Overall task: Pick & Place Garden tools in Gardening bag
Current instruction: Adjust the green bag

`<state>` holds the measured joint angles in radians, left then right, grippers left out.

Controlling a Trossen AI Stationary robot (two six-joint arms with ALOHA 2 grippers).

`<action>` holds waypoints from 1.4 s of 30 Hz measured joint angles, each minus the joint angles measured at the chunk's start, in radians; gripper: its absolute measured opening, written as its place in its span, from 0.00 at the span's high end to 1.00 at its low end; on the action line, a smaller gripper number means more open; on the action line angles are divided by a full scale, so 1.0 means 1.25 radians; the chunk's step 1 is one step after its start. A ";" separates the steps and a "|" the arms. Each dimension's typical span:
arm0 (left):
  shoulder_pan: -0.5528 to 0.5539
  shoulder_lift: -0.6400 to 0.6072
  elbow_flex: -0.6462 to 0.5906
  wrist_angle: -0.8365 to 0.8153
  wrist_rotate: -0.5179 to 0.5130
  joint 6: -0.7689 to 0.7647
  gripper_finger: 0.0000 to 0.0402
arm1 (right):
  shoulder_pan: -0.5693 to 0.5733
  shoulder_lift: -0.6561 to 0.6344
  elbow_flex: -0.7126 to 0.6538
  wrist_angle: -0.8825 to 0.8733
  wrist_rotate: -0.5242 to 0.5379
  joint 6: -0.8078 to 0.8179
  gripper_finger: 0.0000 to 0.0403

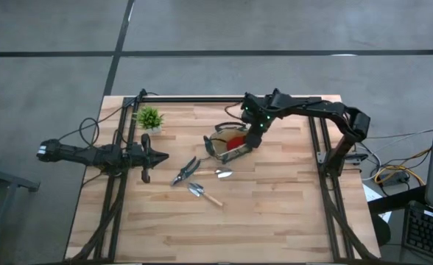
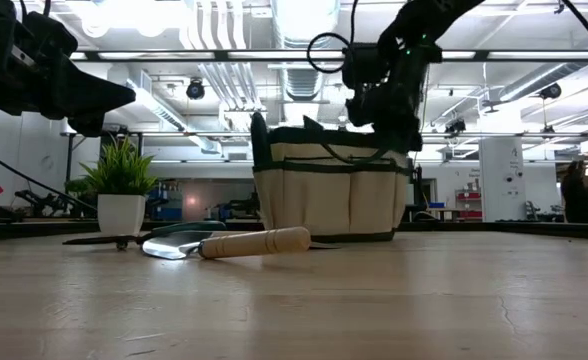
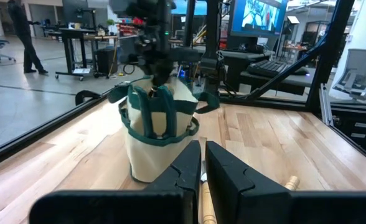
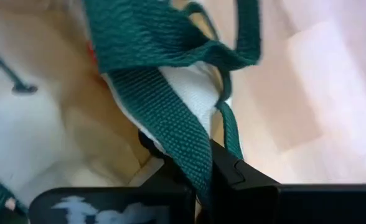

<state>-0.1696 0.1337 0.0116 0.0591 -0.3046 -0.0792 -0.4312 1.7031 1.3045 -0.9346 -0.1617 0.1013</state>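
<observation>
The tan gardening bag [image 1: 227,147] with dark green trim stands on its base mid-table; it also shows in the low view [image 2: 324,200] and the left wrist view [image 3: 158,137]. A red-headed piece [image 1: 236,139] lies inside it. My right gripper [image 1: 253,140] is shut on the bag's rim at its right side. Grey pruners [image 1: 185,171], a wooden-handled trowel [image 1: 203,193] and a second wooden-handled trowel [image 1: 223,174] lie flat on the table near the bag. My left gripper [image 1: 147,157] is shut and empty, raised above the table left of the tools. My right gripper pinches the bag's green rim band [image 4: 192,152] at the bag's right side, beside a loop handle [image 4: 170,43]. One finger [image 4: 164,177] is inside the bag and one [image 4: 236,171] outside. The fingers come from above, slanting down. The bag's base stays on the table.
A small green potted plant [image 1: 150,119] stands at the far left of the table, also in the low view [image 2: 121,190]. Dark frame rails [image 1: 121,147] run along both table sides. Bare wood lies toward the near edge [image 1: 224,235].
</observation>
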 joint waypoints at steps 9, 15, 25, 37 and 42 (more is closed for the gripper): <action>0.000 0.000 0.000 0.000 0.000 0.000 0.92 | 0.068 -0.086 -0.003 -0.023 0.060 0.066 0.98; 0.000 0.000 0.000 0.000 0.000 0.000 0.92 | 0.114 -0.137 -0.003 -0.010 0.061 0.093 0.98; 0.000 0.000 0.000 0.000 0.000 0.000 0.92 | 0.178 -0.120 -0.057 0.008 0.048 0.171 0.98; 0.000 0.000 0.000 0.000 0.000 0.000 0.92 | 0.228 -0.117 -0.096 0.097 -0.020 0.173 0.98; 0.000 0.000 0.000 0.000 0.000 0.000 0.92 | 0.228 -0.117 -0.098 0.189 -0.018 0.127 0.98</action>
<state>-0.1696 0.1335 0.0114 0.0591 -0.3046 -0.0792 -0.1459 1.5570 1.1821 -0.6979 -0.1836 0.2595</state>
